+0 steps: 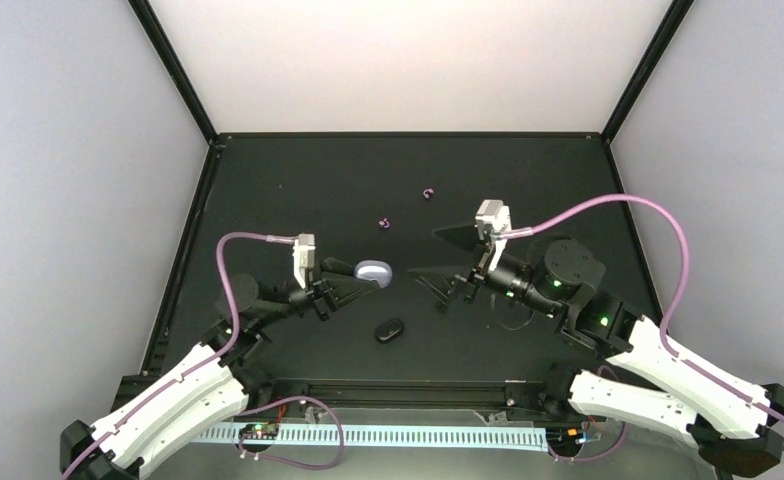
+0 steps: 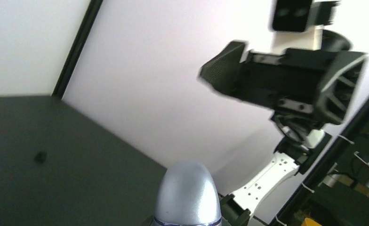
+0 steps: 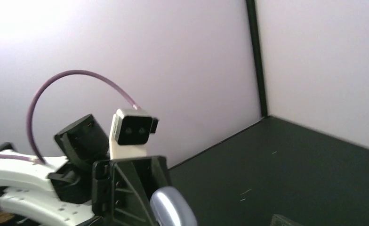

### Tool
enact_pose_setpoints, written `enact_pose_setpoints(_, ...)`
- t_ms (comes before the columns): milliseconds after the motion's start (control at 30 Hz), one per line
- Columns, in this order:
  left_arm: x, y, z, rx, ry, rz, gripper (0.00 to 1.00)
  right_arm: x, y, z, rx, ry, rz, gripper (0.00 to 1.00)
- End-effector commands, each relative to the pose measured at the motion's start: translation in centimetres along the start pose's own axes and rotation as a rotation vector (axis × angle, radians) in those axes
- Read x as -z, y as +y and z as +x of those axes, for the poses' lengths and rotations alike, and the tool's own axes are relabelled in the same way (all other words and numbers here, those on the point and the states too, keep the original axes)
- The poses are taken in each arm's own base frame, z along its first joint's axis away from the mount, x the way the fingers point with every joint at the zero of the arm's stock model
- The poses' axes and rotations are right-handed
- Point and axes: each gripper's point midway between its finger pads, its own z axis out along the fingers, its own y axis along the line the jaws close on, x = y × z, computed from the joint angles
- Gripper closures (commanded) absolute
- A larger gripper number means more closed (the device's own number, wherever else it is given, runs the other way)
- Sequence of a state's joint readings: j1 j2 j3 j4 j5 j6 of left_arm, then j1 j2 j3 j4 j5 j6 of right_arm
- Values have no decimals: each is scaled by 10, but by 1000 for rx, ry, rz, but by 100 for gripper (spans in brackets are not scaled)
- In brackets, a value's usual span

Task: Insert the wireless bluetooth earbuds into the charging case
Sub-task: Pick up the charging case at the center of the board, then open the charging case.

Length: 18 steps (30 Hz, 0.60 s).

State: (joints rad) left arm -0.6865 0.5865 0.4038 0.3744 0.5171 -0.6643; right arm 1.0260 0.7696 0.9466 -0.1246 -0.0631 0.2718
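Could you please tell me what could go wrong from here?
The silver case, pinched by the left fingers alone, may slip or twist. The two tiny purple earbuds lie apart farther back; the open right fingers could flick them away. The black case sits near both arms and might be knocked.

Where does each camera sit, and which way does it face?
Top: above and behind, looking down on the table; both arms show, left end effector shut on the silver case, right end effector open.
Left wrist: on the left arm, facing the right arm; own fingers hardly show.
Right wrist: on the right arm, facing the left arm; likewise.
Shared: both wrist views show the case.
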Motion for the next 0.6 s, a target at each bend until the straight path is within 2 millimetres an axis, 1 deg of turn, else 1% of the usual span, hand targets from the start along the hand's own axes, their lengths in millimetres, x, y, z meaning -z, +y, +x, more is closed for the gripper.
enact_pose_setpoints(0, 16, -58, -37, -238, -179, 232, 98, -8, 23, 19, -98, 65, -161, 10)
enact_pose_setpoints(167, 22, -71, -39, -315, -213, 300, 99, -10, 30, 32, -66, 110, -213, 12)
enact_pose_setpoints(267, 22, -75, -36, -335, -202, 325, 98, -12, 31, 38, -47, 140, -218, 12)
enact_pose_setpoints(400, 19, -77, -32, -363, -163, 330, 99, -16, 31, 38, -35, 151, -216, 11)
enact_pose_setpoints(567, 19, -82, -33, -400, -143, 343, 98, -30, 31, 37, -35, 162, -204, 9)
